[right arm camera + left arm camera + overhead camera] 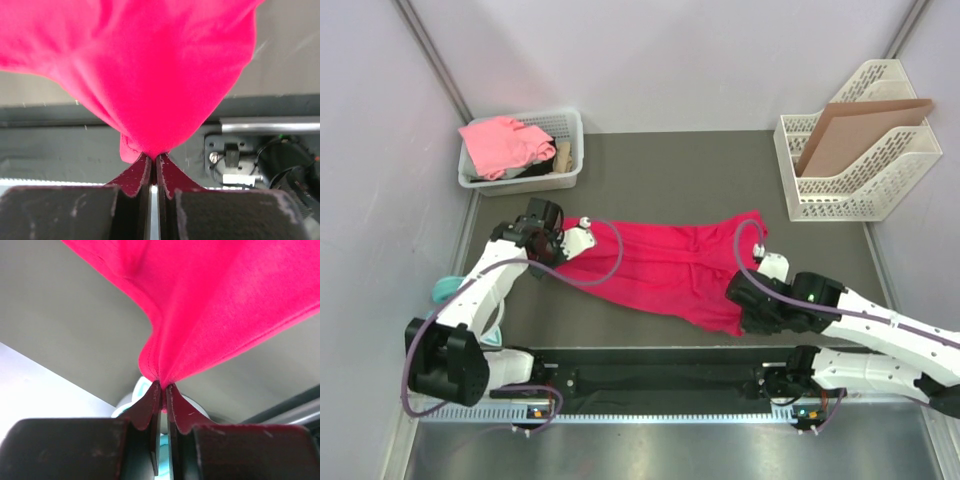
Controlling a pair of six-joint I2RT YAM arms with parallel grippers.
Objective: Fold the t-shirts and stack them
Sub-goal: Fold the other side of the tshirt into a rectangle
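- pink t-shirt (500,143) sits bunched in the basket (578,135), far left
- left fingers (146,409) pinch the left edge of the crimson t-shirt (660,265), which is spread on the counter (720,170) between the arms
- right fingers (131,177) clamp its right end
- imo lift both ends together and keep it taut

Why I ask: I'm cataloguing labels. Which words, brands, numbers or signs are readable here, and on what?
No readable text in any view.
The crimson t-shirt, salmon-pink t-shirt, white basket, cardboard sheet and white file rack carry no visible print.
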